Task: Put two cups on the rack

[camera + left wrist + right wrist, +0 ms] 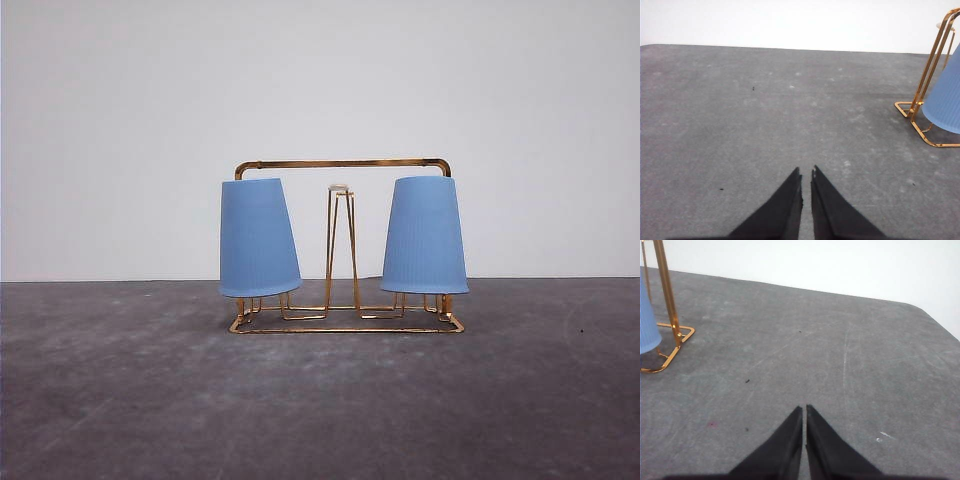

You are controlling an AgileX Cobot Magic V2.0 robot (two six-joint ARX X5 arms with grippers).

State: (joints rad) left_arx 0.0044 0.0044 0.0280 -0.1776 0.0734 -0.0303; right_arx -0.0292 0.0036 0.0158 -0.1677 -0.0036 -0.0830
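Note:
Two light-blue ribbed cups hang upside down on the gold wire rack (pixel 343 163) at the far middle of the table. The left cup (pixel 258 238) tilts slightly; the right cup (pixel 425 235) stands straighter. A bare hairpin peg (pixel 341 250) rises between them. My left gripper (pixel 806 175) is shut, empty, low over the grey table, with the rack's corner (pixel 920 95) and a cup (pixel 946 102) off to its side. My right gripper (pixel 804 411) is shut and empty too, with the rack's other end (pixel 671 320) and a cup's edge (pixel 647 322) beside it.
The grey tabletop (pixel 320 400) spreads wide in front of the rack, with a white wall behind it. In the right wrist view the table's rounded corner (pixel 920 307) lies beyond the gripper.

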